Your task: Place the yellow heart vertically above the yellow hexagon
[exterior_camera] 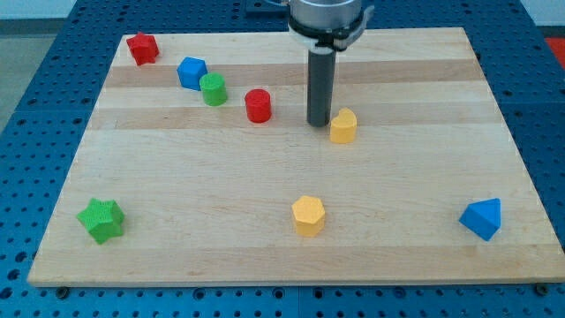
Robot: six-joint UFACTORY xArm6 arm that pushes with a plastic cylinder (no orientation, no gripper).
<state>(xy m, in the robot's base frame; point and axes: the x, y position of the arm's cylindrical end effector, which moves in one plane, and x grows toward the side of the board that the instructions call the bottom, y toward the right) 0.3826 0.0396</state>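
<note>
In the camera view, a wooden table [265,190] lies on a blue perforated base [44,106]. The arm carries no hand at all; it ends in a dark rod, and my tip [319,123] rests on the table in the upper middle of the view, just to the left of the yellow heart [343,125], close enough that I cannot tell whether they touch.

The yellow heart sits right of the view's centre, in the upper half. The yellow hexagon [309,215] stands well below it, toward the view's bottom and a little to the left, so the heart is above the hexagon but offset somewhat to the right.

To the left of my tip stands a red cylinder [258,105]. Further left a green cylinder [213,89] sits just beside a blue block [192,72], apparently touching it. A red block [142,48] of unclear shape sits near the table's top-left corner. A green star [101,219] lies at the bottom left, and a blue triangular block [482,218] at the bottom right.
</note>
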